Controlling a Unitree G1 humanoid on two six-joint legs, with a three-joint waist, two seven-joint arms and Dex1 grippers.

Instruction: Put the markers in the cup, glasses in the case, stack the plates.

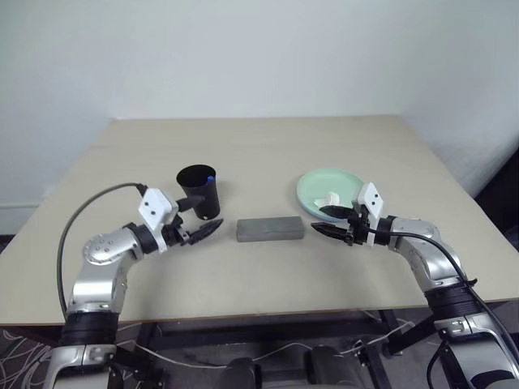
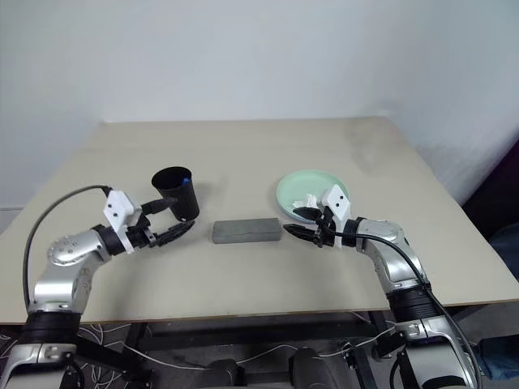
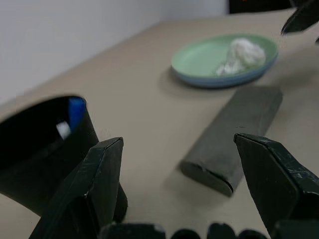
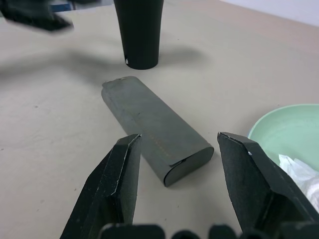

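Observation:
The black cup (image 1: 199,191) stands left of centre with a blue-capped marker (image 1: 211,179) inside it; the blue cap (image 3: 76,106) shows in the left wrist view. The grey case (image 1: 270,228) lies closed at mid-table. A mint green plate (image 1: 312,185) sits on a light blue plate (image 3: 225,82), with a crumpled white tissue (image 3: 240,55) on top. My left gripper (image 1: 203,233) hovers open and empty just in front of the cup. My right gripper (image 1: 328,221) is open and empty between the case's right end and the plates. The glasses are out of view.
The tan table (image 1: 268,146) has bare surface behind the cup and plates, and in front of the case up to the near edge (image 1: 259,314). A white wall stands behind the table.

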